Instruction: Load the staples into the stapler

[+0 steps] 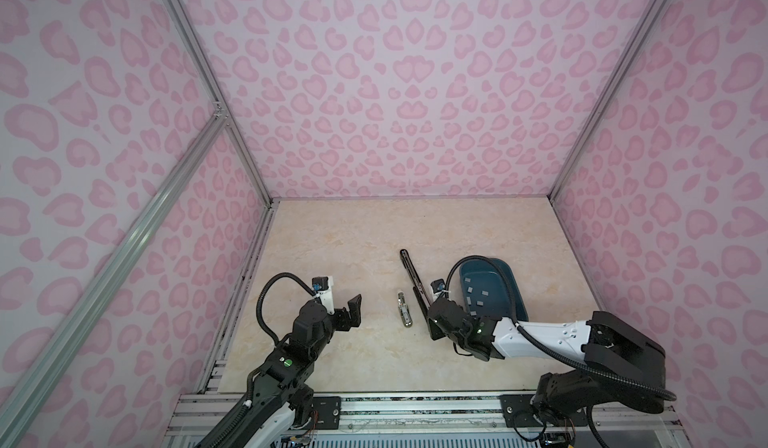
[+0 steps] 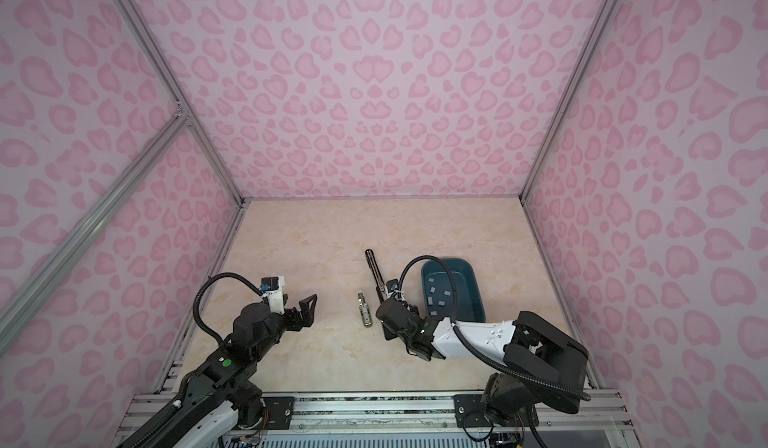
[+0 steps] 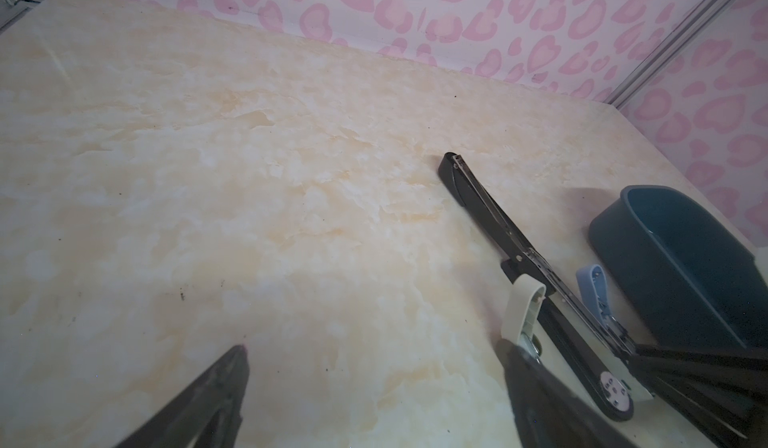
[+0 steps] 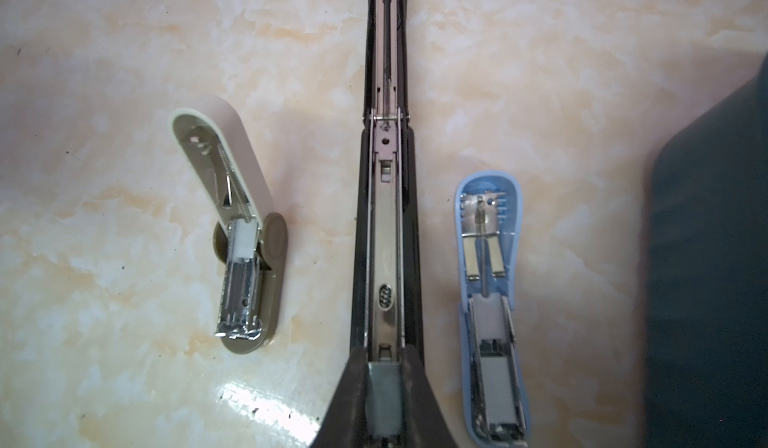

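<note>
Right gripper is pinching 1 staple strip over the opened black stapler, lower middle in both top views. Left gripper hangs wide open at lower left.

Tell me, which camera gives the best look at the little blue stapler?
The right wrist view: the blue stapler lies open, seen almost whole from above, metal insides showing. The left wrist view catches only its lid, at a slant, beside the teal tub. In both top views the right arm hides it.

No text, label, brand, number or sign is legible on anything shown.
</note>
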Available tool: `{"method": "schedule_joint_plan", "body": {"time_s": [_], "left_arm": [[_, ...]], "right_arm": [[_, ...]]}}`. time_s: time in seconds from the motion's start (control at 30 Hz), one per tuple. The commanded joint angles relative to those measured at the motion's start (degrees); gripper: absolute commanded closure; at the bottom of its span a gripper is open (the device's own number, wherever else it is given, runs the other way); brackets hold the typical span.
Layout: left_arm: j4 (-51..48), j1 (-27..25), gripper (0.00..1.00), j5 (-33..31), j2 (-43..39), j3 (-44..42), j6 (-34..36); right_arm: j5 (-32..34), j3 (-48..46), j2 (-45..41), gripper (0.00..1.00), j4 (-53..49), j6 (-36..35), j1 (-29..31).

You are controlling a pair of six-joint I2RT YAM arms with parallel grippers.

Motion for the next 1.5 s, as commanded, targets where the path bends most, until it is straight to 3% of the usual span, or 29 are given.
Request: {"method": "schedule_joint_plan", "body": {"time_s": [0.0,0.4,0.6,0.87,1.07,1.2,1.27,1.47], "left_arm": [[1.7,-0.1,0.03,0.1,0.0,-0.2,0.6],[1.7,-0.1,0.03,-0.1,0.0,-0.2,0.6],[1.8,-0.1,0.03,-0.7,0.2,-0.1,0.7],[1.7,-0.1,0.03,-1.2,1.6,0.5,0.8],[1.6,-0.2,0.03,-1.6,2.7,0.8,0.8],[1.7,-0.2,0.03,-1.8,3.9,1.3,0.9],[1.6,-0.2,0.03,-1.8,4.7,1.7,0.9],[1.7,-0.2,0.03,-1.8,5.6,2.0,1.0]], "right_arm": [[1.0,-0.5,-0.5,0.80,-1.1,0.4,0.1],[2.3,-0.2,-3.3,0.76,-2.3,0.2,0.3],[9.0,6.4,-8.8,0.73,-10.3,-3.2,-0.8],[6.9,6.8,-14.8,0.73,-13.6,-12.3,-14.9],[-4.1,1.2,-18.3,0.67,-12.6,-18.2,-27.9],[-12.0,-1.0,-17.1,0.64,-12.2,-16.3,-35.0],[-15.5,-0.5,-15.9,0.64,-12.9,-16.4,-36.8],[-12.0,4.0,-8.2,0.67,-18.0,-13.2,-37.0]]}}
